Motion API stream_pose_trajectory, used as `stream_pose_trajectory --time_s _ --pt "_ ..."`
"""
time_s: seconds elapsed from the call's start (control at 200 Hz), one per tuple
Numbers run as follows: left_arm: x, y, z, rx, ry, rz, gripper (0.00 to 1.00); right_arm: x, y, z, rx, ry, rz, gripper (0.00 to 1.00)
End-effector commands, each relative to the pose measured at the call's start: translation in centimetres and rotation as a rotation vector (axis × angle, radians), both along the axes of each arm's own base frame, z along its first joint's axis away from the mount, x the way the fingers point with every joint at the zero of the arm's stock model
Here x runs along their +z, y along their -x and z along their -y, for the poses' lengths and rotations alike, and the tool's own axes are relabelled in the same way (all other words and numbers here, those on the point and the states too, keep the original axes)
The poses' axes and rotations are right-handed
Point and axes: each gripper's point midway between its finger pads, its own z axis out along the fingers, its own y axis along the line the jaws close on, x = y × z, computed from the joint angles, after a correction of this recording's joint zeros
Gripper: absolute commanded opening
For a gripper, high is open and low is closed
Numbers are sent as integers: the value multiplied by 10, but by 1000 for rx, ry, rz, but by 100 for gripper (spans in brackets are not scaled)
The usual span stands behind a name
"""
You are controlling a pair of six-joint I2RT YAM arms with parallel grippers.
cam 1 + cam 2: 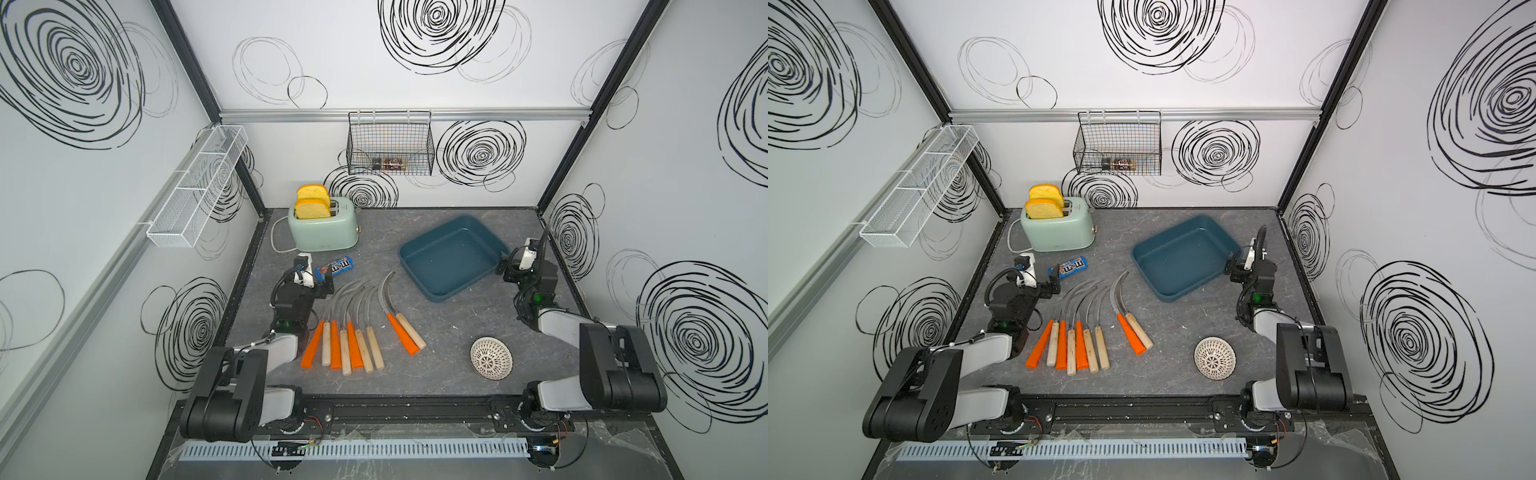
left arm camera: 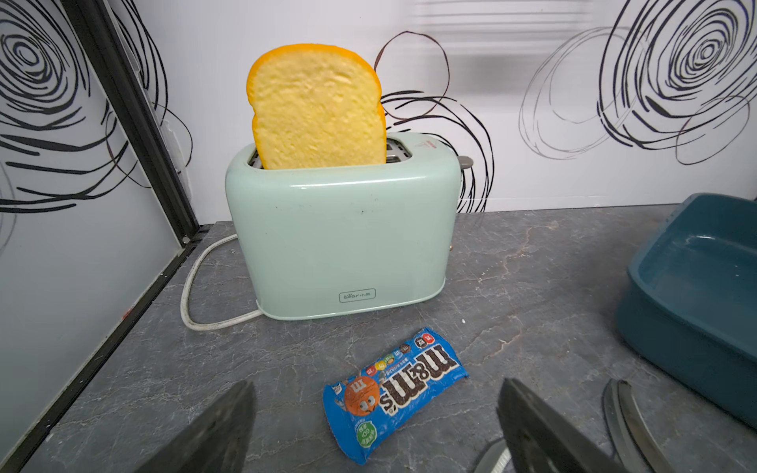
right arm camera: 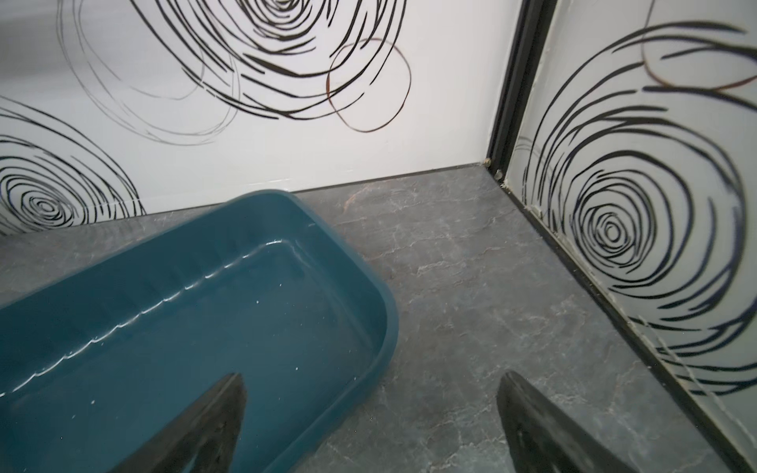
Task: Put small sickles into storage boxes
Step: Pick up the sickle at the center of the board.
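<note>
Your left gripper [image 2: 375, 383]: wide open, holding nothing | your right gripper [image 3: 372, 374]: wide open, by the storage box [image 1: 432, 298] | small sickles [image 1: 357, 328]: on the table [image 1: 449, 332]

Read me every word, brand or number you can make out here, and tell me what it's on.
"m&m's": candy bag, upside down in the left wrist view.
"Bear", then characters too small to read: badge on the toaster.
Candy bag's small print: too small.
Red print on the toaster's top: too small.
Jars in the basket: labels blurred.
</note>
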Motion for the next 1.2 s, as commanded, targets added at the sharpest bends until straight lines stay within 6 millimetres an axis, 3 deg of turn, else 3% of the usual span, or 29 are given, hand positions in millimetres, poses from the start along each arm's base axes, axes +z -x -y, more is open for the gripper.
stream_pose_trajectory --time_s 0.0,0.19,0.31,0.455,0.705,0.836,1.056,1.196 --pt "5 -3 -4 27 -3 -38 96 -2 5 -5 -12 -35 -99 98" --pt "13 -2 -6 44 -17 -99 96 19 0 -22 -20 -229 -204 98" --pt "21 3 -6 37 -32 -137 96 31 2 -38 91 -332 -196 99" --pt "38 11 -1 0 -59 -148 96 45 4 -57 213 -328 -174 99" --pt "69 27 8 -47 -95 -163 96 45 20 -99 367 -329 -231 89" --pt "76 36 14 -84 -103 -204 96 44 31 -127 449 -269 -276 84" --pt "90 42 18 -112 -110 -257 96 49 45 -149 501 -243 -329 82" --pt "93 40 21 -127 -142 -316 96 47 61 -174 565 -236 -365 77"
